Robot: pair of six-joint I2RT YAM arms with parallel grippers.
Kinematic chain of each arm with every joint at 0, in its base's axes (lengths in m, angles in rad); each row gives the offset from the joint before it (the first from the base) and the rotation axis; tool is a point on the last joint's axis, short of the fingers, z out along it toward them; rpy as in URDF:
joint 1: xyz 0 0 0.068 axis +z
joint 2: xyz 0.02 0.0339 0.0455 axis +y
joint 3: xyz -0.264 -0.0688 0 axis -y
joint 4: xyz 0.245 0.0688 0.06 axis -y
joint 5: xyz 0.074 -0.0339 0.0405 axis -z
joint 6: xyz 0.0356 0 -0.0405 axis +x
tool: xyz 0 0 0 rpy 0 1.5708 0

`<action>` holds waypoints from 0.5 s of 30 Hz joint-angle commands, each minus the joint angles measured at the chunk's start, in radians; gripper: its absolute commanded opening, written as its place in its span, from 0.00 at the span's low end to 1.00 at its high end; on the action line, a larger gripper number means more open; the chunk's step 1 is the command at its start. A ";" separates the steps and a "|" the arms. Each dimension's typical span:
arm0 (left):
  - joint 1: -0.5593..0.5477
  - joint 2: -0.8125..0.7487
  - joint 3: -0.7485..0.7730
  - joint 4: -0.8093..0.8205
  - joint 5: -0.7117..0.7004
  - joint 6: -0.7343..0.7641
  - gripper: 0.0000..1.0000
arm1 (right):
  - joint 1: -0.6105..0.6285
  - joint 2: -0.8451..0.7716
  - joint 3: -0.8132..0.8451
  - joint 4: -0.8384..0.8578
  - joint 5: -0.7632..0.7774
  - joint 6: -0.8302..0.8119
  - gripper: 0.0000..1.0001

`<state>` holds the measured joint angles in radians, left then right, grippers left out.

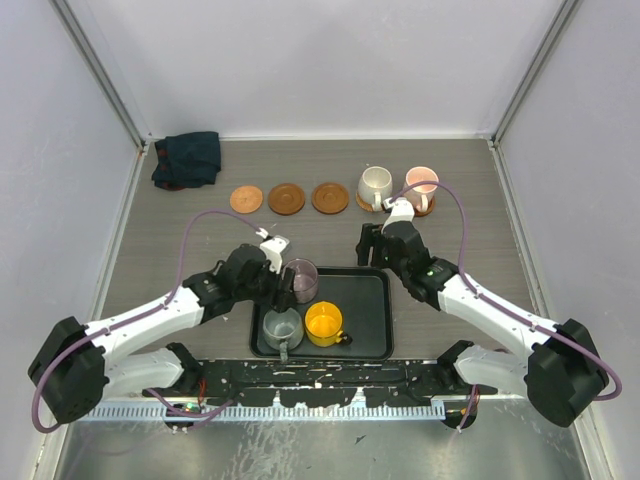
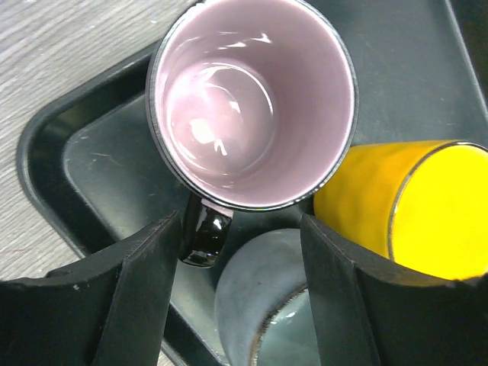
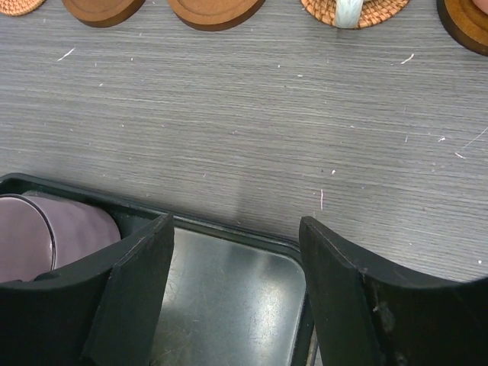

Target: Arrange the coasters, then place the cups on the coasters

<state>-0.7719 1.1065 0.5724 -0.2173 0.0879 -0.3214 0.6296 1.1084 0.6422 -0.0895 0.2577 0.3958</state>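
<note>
Three bare brown coasters [image 1: 246, 199] [image 1: 286, 198] [image 1: 330, 197] lie in a row at the back. Right of them a cream-white cup [image 1: 375, 185] and a pale pink cup [image 1: 421, 183] each stand on a coaster. The purple cup [image 2: 252, 99], grey-green cup [image 2: 263, 297] and yellow cup [image 2: 412, 213] sit in the black tray [image 1: 370, 330]. My left gripper [image 2: 240, 229] is open around the purple cup's dark handle [image 2: 204, 232], not touching it. My right gripper [image 3: 235, 225] hangs open and empty over the tray's far rim [image 3: 229, 229].
A dark folded cloth [image 1: 187, 159] lies in the back left corner. The tray fills the near middle between both arms. Grey walls close in the table on the left, right and back.
</note>
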 commanded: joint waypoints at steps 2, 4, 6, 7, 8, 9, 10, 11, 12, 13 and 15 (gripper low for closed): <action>-0.029 -0.005 0.038 -0.028 0.059 0.032 0.65 | 0.008 -0.005 0.003 0.058 -0.005 0.011 0.71; -0.029 0.009 0.041 -0.037 0.023 0.036 0.63 | 0.009 -0.004 0.002 0.060 -0.007 0.013 0.71; -0.030 0.027 0.049 -0.044 -0.001 0.037 0.59 | 0.010 -0.001 0.002 0.061 -0.009 0.013 0.71; -0.031 0.036 0.051 -0.045 -0.009 0.038 0.57 | 0.010 0.001 0.002 0.060 -0.011 0.013 0.71; -0.030 0.044 0.054 -0.043 -0.011 0.037 0.55 | 0.010 0.001 0.004 0.060 -0.012 0.012 0.71; -0.031 0.053 0.056 -0.040 -0.014 0.039 0.54 | 0.011 0.003 0.006 0.060 -0.013 0.012 0.71; -0.031 0.062 0.058 -0.037 -0.018 0.041 0.53 | 0.012 0.004 0.006 0.060 -0.014 0.012 0.71; -0.031 0.072 0.059 -0.036 -0.021 0.043 0.53 | 0.011 0.005 0.007 0.060 -0.014 0.011 0.71; -0.031 0.082 0.062 -0.035 -0.023 0.046 0.52 | 0.012 0.006 0.007 0.060 -0.013 0.012 0.71; -0.030 0.091 0.064 -0.034 -0.023 0.048 0.51 | 0.013 0.009 0.007 0.060 -0.014 0.011 0.71; -0.032 0.110 0.067 -0.029 -0.021 0.053 0.50 | 0.013 0.011 0.008 0.060 -0.015 0.011 0.71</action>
<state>-0.7940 1.1873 0.6094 -0.2256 0.0731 -0.2974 0.6346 1.1191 0.6411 -0.0826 0.2447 0.3969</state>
